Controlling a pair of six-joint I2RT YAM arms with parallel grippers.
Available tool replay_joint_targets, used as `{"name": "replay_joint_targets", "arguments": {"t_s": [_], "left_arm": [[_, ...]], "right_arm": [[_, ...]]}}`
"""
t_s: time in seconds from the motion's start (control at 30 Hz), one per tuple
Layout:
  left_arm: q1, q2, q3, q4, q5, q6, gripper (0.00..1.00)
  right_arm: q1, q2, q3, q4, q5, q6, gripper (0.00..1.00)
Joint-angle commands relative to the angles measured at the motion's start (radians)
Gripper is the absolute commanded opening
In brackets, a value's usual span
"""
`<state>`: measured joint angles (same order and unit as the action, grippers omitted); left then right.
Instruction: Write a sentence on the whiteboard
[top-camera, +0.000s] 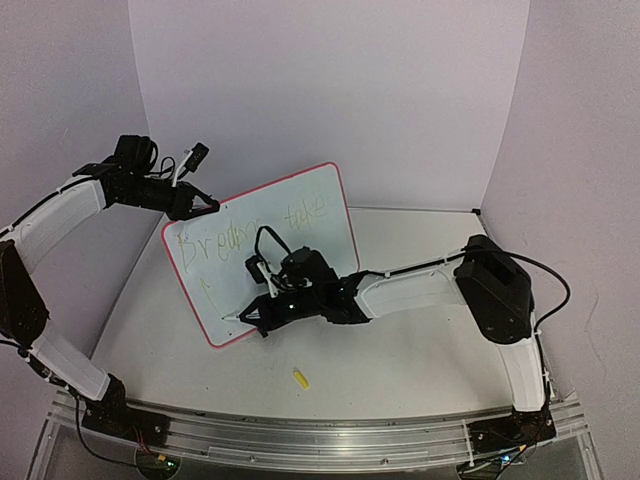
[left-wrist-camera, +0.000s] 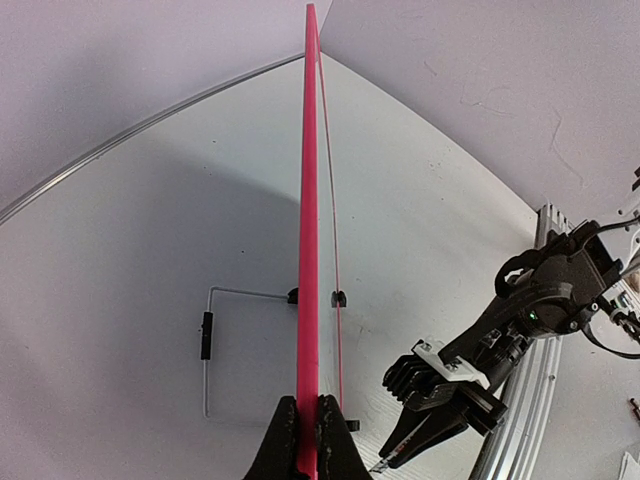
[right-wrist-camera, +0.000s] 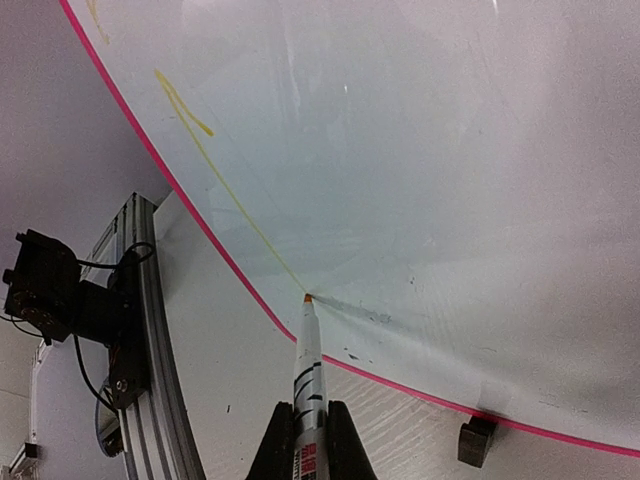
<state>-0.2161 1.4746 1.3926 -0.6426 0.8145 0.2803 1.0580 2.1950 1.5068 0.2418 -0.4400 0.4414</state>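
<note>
Whiteboard being held and written on.
The whiteboard (top-camera: 320, 245) is standing tilted left of the table's (top-camera: 420, 370) middle. The left hand (top-camera: 205, 205) is clamping its top left corner. The right hand (top-camera: 258, 314) is gripping a marker (right-wrist-camera: 307, 370), its tip touching the board near its lower edge. A small yellow piece (top-camera: 300, 377), perhaps a cap, is lying toward the near edge.

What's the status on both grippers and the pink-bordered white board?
Left gripper shut on edge of glossy white pink-bordered whiteboard. Right gripper shut on white orange-tipped marker, tip on board near lower border. Small yellow piece loose in front, not blocking.
</note>
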Motion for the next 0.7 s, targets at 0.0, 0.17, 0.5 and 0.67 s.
{"name": "replay_joint_targets", "arguments": {"t_s": [0.0,0.17,0.5,0.67], "left_arm": [[-0.062,0.061,-0.04,-0.037,0.021,0.031,0.0],[-0.063,0.063,-0.04,-0.038,0.018,0.033,0.0],[-0.067,0.062,-0.039,-0.039,0.016,0.033,0.0],[-0.066,0.06,-0.04,-0.039,0.015,0.034,0.0]], "right_arm": [[0.002,0.032,0.033,0.013,-0.017,-0.018,0.0],[0.011,0.043,0.08,0.024,-0.035,-0.011,0.0],[0.012,-0.086,-0.03,0.196,-0.057,0.033,0.0],[0.011,-0.048,0.001,0.168,-0.04,0.032,0.0]]}}
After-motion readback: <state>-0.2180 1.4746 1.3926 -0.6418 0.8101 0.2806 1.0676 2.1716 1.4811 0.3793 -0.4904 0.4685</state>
